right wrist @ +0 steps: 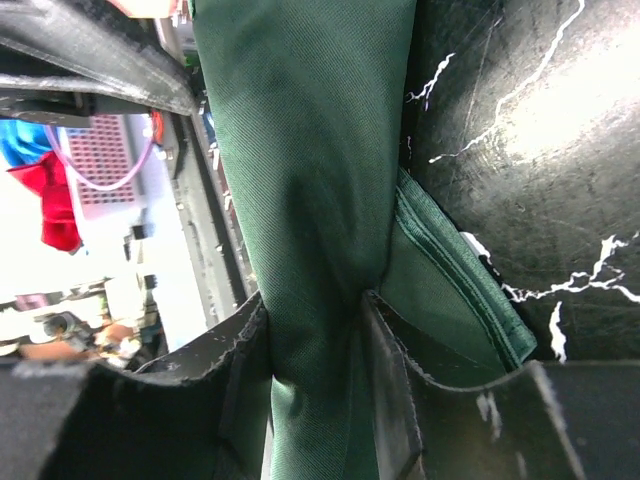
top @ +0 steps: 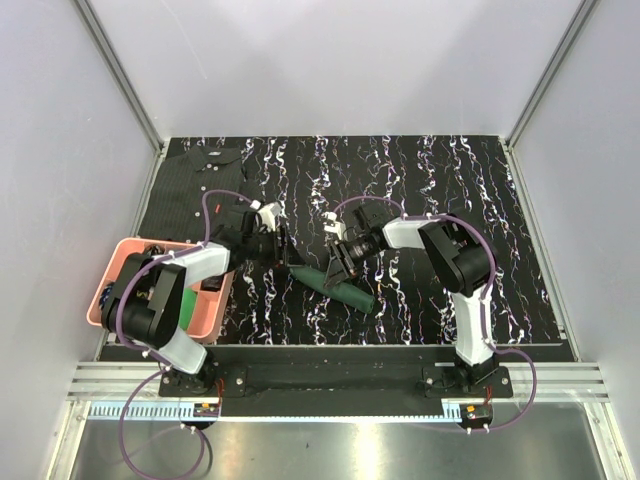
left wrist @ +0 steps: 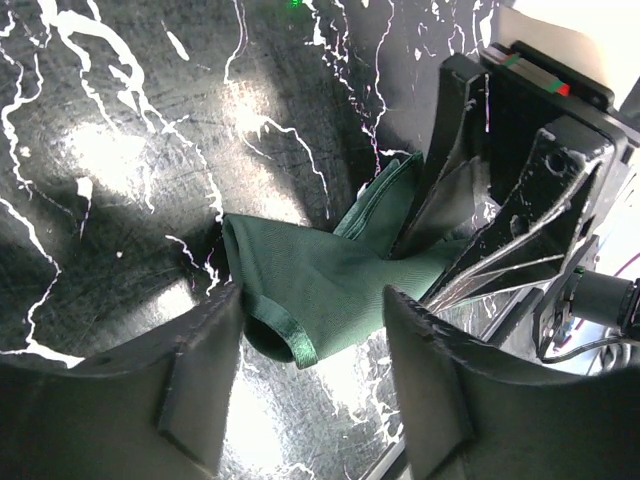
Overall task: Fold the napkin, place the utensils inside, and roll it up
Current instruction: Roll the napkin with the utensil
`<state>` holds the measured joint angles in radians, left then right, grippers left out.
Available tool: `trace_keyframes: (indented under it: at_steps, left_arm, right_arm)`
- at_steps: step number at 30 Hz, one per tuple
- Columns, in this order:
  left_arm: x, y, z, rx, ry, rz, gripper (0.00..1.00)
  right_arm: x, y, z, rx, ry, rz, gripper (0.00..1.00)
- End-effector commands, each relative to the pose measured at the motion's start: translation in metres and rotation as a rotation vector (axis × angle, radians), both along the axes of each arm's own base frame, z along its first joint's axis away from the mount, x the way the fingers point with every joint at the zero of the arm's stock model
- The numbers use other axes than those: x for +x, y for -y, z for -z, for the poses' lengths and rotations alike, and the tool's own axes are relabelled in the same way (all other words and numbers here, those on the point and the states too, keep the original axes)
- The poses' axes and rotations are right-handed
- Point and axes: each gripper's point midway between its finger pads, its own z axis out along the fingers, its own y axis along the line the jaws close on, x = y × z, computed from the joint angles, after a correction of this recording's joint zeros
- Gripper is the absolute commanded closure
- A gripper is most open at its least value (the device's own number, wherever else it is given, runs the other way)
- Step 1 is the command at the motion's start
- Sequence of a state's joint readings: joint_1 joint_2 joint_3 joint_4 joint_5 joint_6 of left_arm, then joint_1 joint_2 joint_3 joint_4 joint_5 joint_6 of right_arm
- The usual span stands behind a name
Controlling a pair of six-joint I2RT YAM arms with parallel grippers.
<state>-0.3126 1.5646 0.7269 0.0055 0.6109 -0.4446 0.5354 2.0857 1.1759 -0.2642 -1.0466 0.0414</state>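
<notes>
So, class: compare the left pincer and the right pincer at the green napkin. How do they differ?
The right pincer is shut on the napkin, squeezing the cloth narrow; the left pincer stands open, its fingers apart either side of the cloth. The left pincer is at the napkin's loose end, the right pincer further along the roll. Both have black fingers and work the same napkin.
</notes>
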Motion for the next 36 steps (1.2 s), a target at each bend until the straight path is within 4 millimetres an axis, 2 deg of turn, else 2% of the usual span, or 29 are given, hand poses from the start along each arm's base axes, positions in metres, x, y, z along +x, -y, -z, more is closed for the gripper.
trace_keyframes:
  at_steps: [1, 4, 5, 7, 8, 9, 11, 15, 16, 17, 20, 21, 22, 23, 26, 29, 36]
  left_arm:
    - [0.009, 0.012, -0.01, -0.041, 0.067, 0.042, 0.54]
    - [0.011, 0.014, -0.008, -0.045, 0.06, 0.047, 0.72]
    - [0.01, 0.015, -0.007, -0.047, 0.054, 0.049, 0.82]
    - [0.012, 0.014, -0.005, -0.038, 0.042, 0.04, 0.91]
    - [0.012, 0.013, -0.002, -0.027, 0.026, 0.032, 0.98]
    - [0.012, 0.012, -0.001, -0.02, 0.016, 0.027, 1.0]
    - [0.014, 0.01, 0.004, 0.0, -0.017, 0.012, 1.0]
    - [0.012, 0.01, 0.013, 0.015, -0.091, 0.011, 1.0]
    - [0.01, 0.011, 0.014, 0.014, -0.108, 0.008, 1.0]
    - [0.01, 0.011, 0.014, 0.014, -0.118, 0.007, 1.0]
    - [0.011, 0.01, 0.016, 0.009, -0.154, -0.003, 1.0]
    - [0.013, 0.01, 0.016, 0.005, -0.162, -0.007, 1.0]
    - [0.012, 0.01, 0.016, -0.001, -0.176, -0.007, 1.0]
    - [0.013, 0.01, 0.016, -0.005, -0.184, -0.009, 1.0]
    - [0.015, 0.009, 0.018, -0.006, -0.21, -0.006, 1.0]
    - [0.017, 0.009, 0.02, -0.012, -0.227, -0.006, 1.0]
    - [0.017, 0.01, 0.02, -0.019, -0.234, 0.0, 1.0]
  right_arm:
    - [0.002, 0.002, 0.008, 0.002, -0.068, 0.002, 0.54]
    - [0.006, 0.002, 0.008, 0.003, -0.07, 0.012, 0.54]
    - [0.007, 0.002, 0.007, 0.001, -0.069, 0.015, 0.53]
    - [0.012, 0.003, 0.004, -0.012, -0.045, 0.026, 0.51]
    - [0.014, 0.004, 0.005, -0.038, -0.036, 0.042, 0.47]
    - [0.02, 0.004, -0.001, -0.044, -0.013, 0.055, 0.44]
    - [0.028, 0.006, -0.008, -0.085, 0.028, 0.089, 0.33]
    - [0.046, 0.01, -0.035, -0.125, 0.158, 0.155, 0.25]
    - [0.049, 0.012, -0.041, -0.131, 0.188, 0.169, 0.2]
    - [0.057, 0.014, -0.055, -0.143, 0.256, 0.197, 0.18]
    - [0.064, 0.02, -0.075, -0.198, 0.42, 0.238, 0.17]
    - [0.064, 0.021, -0.079, -0.222, 0.478, 0.239, 0.17]
    - [0.052, 0.01, -0.081, -0.242, 0.548, 0.194, 0.17]
    - [0.059, 0.015, -0.087, -0.307, 0.668, 0.214, 0.17]
    - [0.038, 0.002, -0.085, -0.393, 0.833, 0.147, 0.19]
    - [0.022, -0.008, -0.077, -0.435, 0.891, 0.089, 0.25]
    - [0.007, -0.02, -0.044, -0.497, 0.907, -0.01, 0.36]
